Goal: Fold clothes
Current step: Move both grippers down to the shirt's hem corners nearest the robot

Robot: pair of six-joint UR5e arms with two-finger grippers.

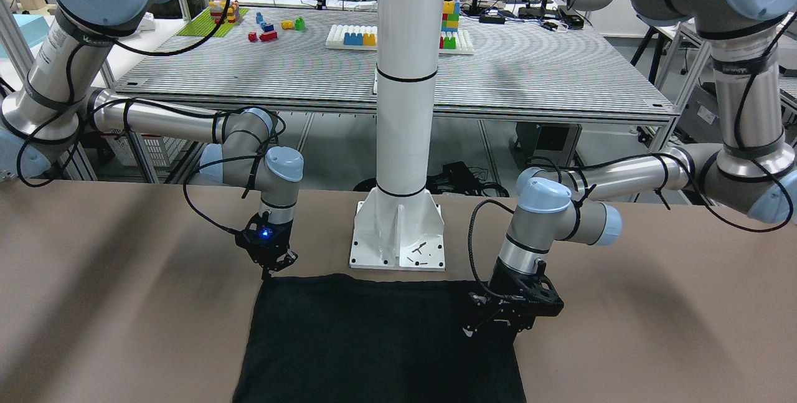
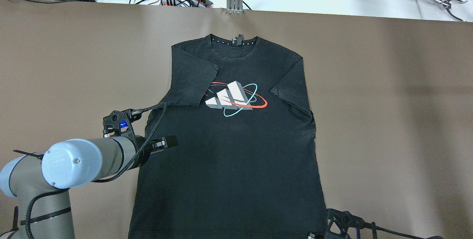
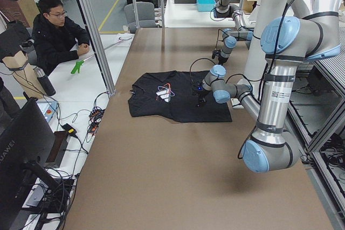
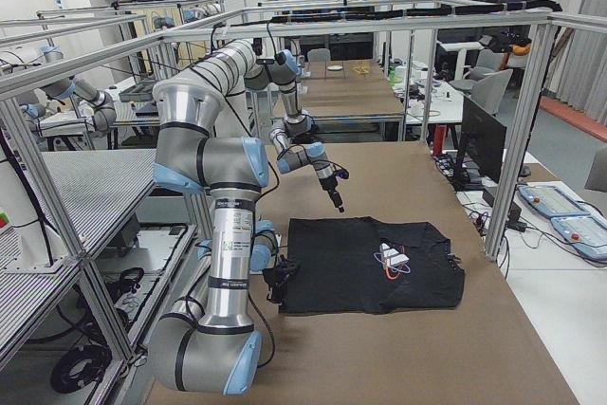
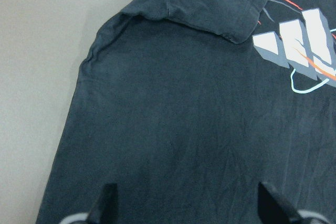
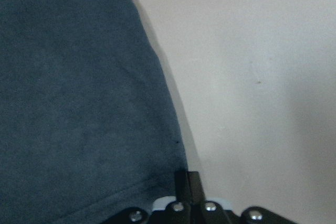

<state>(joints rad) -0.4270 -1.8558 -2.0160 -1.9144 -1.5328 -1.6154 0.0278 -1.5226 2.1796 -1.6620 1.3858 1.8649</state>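
Black T-shirt [image 2: 229,150]: soft matte knit with a ribbed collar, short sleeves folded inward, white-red-teal chest print. It lies flat on the brown desk [image 2: 388,102]. Left claw [image 5: 187,192]: spread over the shirt's side. Right claw [image 6: 187,179]: pressed together at the hem corner.

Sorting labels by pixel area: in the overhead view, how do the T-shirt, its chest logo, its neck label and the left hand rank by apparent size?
1. T-shirt, by far.
2. Chest logo and left hand: look alike, and the hand is nearer the camera, so unranked.
3. Neck label.
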